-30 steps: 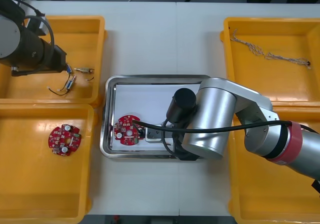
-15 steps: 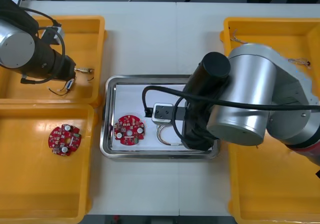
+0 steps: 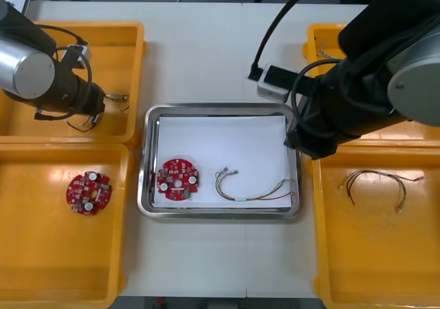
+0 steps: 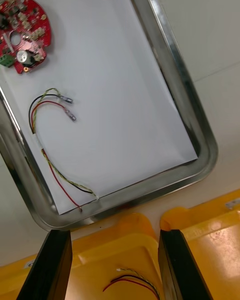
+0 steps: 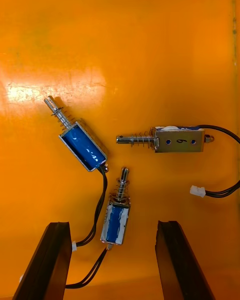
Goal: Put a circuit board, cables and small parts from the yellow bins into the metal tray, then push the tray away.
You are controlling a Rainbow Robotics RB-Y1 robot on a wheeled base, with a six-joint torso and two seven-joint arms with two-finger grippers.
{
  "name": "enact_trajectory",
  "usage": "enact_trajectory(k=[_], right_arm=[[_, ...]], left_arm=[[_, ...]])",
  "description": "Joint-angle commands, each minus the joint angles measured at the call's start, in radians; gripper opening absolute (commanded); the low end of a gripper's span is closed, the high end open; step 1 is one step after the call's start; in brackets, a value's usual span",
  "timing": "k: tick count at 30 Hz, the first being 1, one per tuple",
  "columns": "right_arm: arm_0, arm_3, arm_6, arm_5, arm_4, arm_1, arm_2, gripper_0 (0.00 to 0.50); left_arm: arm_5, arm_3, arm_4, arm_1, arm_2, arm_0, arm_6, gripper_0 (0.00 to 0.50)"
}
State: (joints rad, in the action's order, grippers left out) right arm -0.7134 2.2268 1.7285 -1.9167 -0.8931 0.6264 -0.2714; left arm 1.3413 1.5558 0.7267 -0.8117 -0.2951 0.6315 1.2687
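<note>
Metal tray sits mid-bench between the yellow bins, its rim shiny and its inside white. Toward its left side lies a round red circuit board, and just beside that, not touching it, a red and yellow cable in a loose curve. Your right end effector hangs released, fingers wide apart with nothing between them, above the tray's right rim and the edges of the right bins. Your left end effector is over the far left bin, released too; one of the small metal parts lies between its spread fingers, clear of both. From the front you will find the left arm covering most of those parts, and the right arm covering much of the far right bin, so its contents are hard to make out. By count you have four bins; two boards, the other circuit board in the near left bin; two red and yellow cables, the other in the near right bin; and three parts, each with a blue body, a sprung pin and black leads.
</note>
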Motion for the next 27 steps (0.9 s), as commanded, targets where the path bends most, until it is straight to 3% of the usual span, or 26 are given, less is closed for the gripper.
enact_trajectory(k=[1,17,22,25,27], right_arm=[[0.058,0.034,-0.06,-0.003,-0.015,0.056,0.141,0.5],[0.173,-0.018,-0.089,-0.003,0.043,0.104,0.337,0.5],[0.181,-0.041,-0.087,-0.003,0.079,0.11,0.36,0.5],[0.196,-0.044,-0.083,-0.003,0.115,0.111,0.376,0.5],[0.21,-0.044,-0.089,-0.003,0.135,0.111,0.386,0.5]], left_arm=[[-0.034,-0.017,-0.02,0.019,-0.042,0.001,0.072,0.493],[-0.065,-0.066,-0.052,0.057,-0.073,0.007,0.083,0.493],[-0.065,-0.066,-0.055,0.06,-0.076,0.007,0.083,0.414],[-0.065,-0.066,-0.061,0.065,-0.076,0.007,0.081,0.301],[-0.065,-0.066,-0.067,0.068,-0.076,0.007,0.081,0.257]])
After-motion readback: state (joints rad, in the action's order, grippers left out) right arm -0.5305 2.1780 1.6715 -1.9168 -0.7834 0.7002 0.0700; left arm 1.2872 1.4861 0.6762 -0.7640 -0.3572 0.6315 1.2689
